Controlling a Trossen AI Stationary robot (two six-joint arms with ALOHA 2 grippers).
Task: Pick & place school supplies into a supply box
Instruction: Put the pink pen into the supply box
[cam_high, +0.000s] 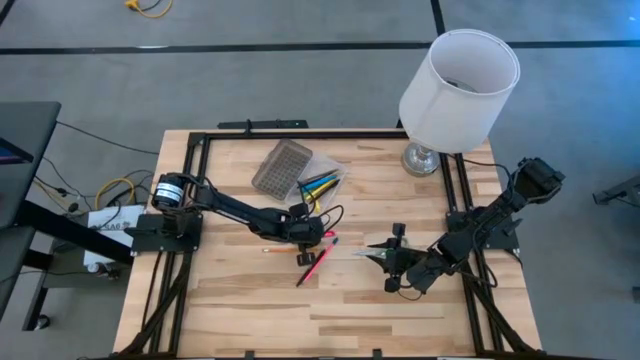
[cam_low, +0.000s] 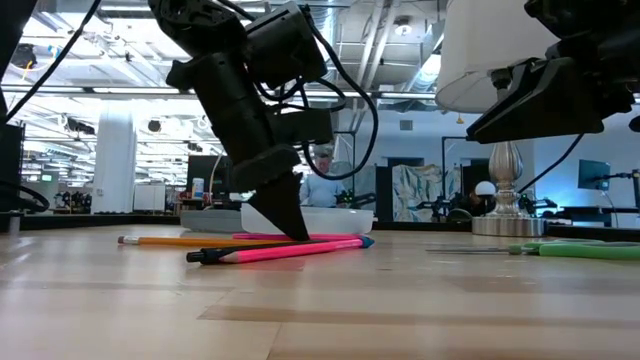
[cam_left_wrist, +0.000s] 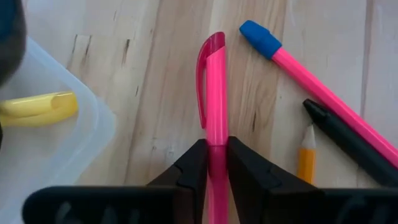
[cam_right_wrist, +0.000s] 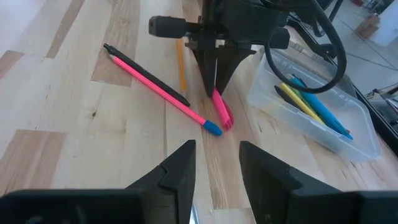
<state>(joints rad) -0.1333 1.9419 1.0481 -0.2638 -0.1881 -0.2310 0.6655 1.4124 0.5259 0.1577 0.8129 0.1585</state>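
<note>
My left gripper (cam_left_wrist: 216, 163) stands at mid-table (cam_high: 312, 235), fingertips down at the wood, shut on a pink pen with a clip (cam_left_wrist: 214, 93). Beside it lie a pink pen with a blue end (cam_left_wrist: 292, 62), a black pen (cam_left_wrist: 348, 143) and a yellow pencil (cam_left_wrist: 306, 158), all flat on the table. The clear supply box (cam_right_wrist: 311, 109) sits just beyond, with yellow and blue markers inside; a grey grid tray lies next to it. My right gripper (cam_right_wrist: 216, 168) waits open toward the right (cam_high: 388, 260), nothing between its fingers. A green-handled thing (cam_low: 575, 250) lies on the table near it. My left gripper pinches the clipped pink pen's barrel (cam_left_wrist: 216, 149), just behind the clip, between its two fingertips. The fingers come steeply from above, slanting from the table's left, and lie across the pen. The pen lies flat on the wood (cam_low: 320, 237).
A white-shaded lamp (cam_high: 455, 90) stands at the far right corner of the table. Black frame rails (cam_high: 200, 150) run along the table's edges. Bare wood spreads across the near half (cam_high: 320, 310).
</note>
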